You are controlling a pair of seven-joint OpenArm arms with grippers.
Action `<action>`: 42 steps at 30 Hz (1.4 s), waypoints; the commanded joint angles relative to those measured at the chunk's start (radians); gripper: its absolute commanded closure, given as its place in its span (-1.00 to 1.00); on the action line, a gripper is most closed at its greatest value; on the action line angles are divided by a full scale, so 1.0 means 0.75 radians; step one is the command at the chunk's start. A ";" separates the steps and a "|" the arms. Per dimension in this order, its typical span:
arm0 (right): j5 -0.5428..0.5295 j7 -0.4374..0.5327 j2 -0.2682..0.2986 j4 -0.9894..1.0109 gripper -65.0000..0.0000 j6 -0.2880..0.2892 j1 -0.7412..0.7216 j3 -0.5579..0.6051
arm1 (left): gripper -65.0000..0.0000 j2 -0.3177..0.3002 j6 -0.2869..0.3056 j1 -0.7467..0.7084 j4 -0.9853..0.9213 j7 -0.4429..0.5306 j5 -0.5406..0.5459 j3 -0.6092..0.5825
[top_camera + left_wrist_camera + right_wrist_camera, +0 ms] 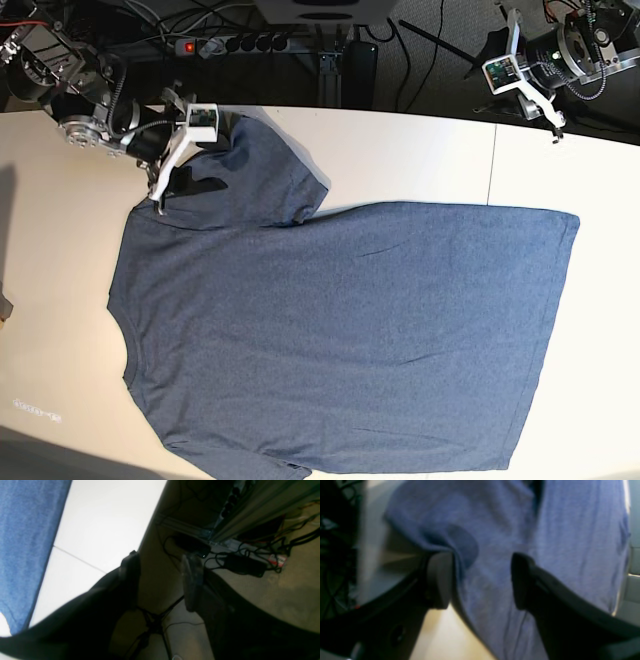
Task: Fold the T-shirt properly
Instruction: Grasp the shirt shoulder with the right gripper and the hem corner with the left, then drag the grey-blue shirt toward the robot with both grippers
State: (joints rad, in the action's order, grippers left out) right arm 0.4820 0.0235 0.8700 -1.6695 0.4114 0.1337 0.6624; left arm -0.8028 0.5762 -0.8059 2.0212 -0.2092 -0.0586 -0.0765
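Observation:
The blue-grey T-shirt (340, 330) lies spread flat on the pale table (420, 160), plain side up, neck to the left and hem to the right. One sleeve (265, 170) points toward the table's back edge. My right gripper (160, 192) hovers at the shoulder beside that sleeve. In the right wrist view the right gripper (481, 580) is open, its fingers astride a ridge of T-shirt (570, 542) cloth. My left gripper (553, 128) is raised over the back right edge, off the shirt; it (160, 577) is open and empty, with the T-shirt (25, 542) far to its left.
A power strip (235, 43) and cables run behind the table's back edge. A seam (493, 165) crosses the table near the right. Beyond the table edge, the left wrist view shows floor with black adapters (245, 565) and a metal frame (250, 510).

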 commanded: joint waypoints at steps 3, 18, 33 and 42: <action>0.060 -0.126 -0.027 0.081 -0.16 0.017 -0.023 0.013 | 0.07 -0.065 -0.027 0.002 0.016 0.023 0.009 0.008; 0.060 -0.126 -0.042 0.159 1.00 0.030 -0.030 0.013 | -0.11 -0.261 -0.090 0.303 -0.102 0.075 -0.005 -0.001; -0.015 -0.127 -0.056 0.159 1.00 0.031 -0.030 0.013 | -0.11 -0.284 -0.091 0.944 -0.610 0.096 -0.103 -0.570; -0.014 -0.128 -0.055 0.159 1.00 0.030 -0.035 0.013 | -0.11 -0.289 -0.111 1.192 -0.895 0.095 -0.186 -0.955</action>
State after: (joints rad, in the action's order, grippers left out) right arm 0.4347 0.0322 0.8112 -1.5730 0.4114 0.0967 0.6670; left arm -1.0065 0.4698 0.1032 1.3689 -0.0460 -0.1486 -0.7788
